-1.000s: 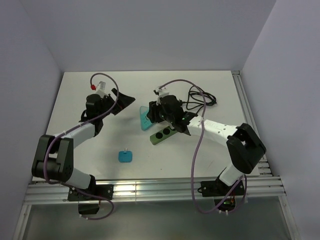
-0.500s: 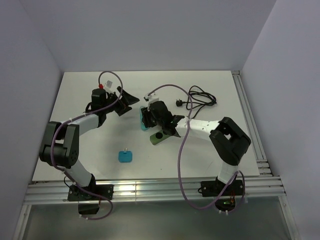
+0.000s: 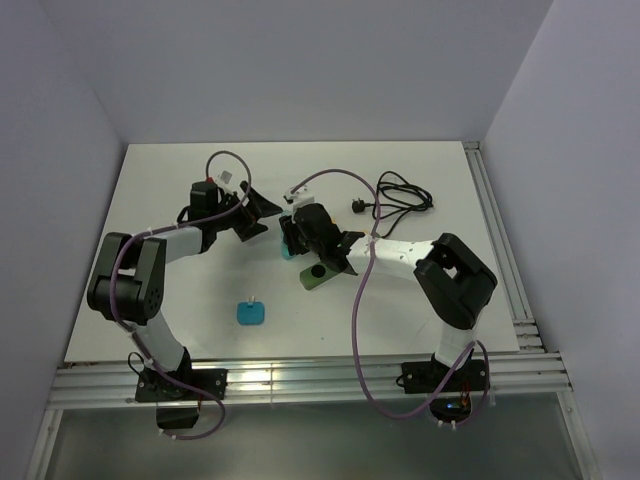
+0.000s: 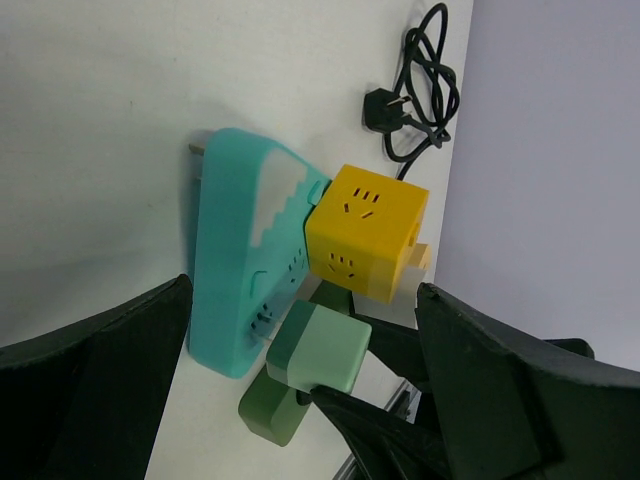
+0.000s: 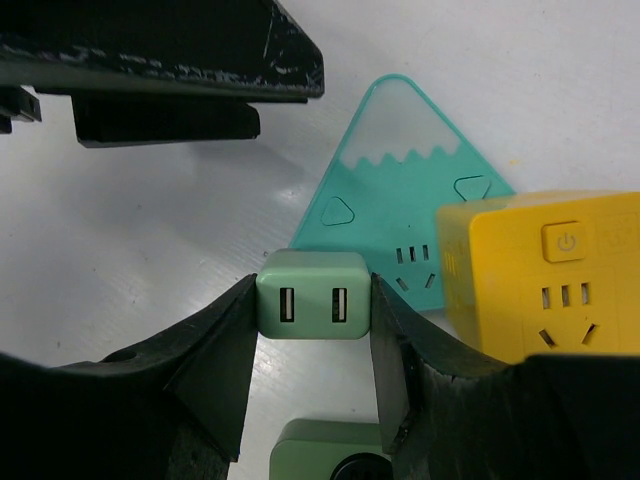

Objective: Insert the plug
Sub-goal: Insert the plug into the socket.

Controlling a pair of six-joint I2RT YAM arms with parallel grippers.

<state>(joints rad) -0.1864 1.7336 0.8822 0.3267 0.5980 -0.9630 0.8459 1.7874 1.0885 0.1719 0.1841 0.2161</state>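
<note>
Right claw grips the green plug, its prongs in view; left claw stands wide open.

Left gripper spread wide, fingers at 8 and 4 o'clock. Dead centre, yellow cube touches the teal triangle socket. At 6, right gripper pinches the green plug beside the triangle's edge. Black cable coiled at 1.

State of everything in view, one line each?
Right gripper: shut on light green square USB plug, not yet inserted.
Left gripper: open, empty.
Teal triangular power strip: flat, visible sockets empty.
Yellow cube socket: against teal strip, visible sockets empty.
Dark green power strip: visible socket empty.
Black cable: coiled, unplugged.
</note>
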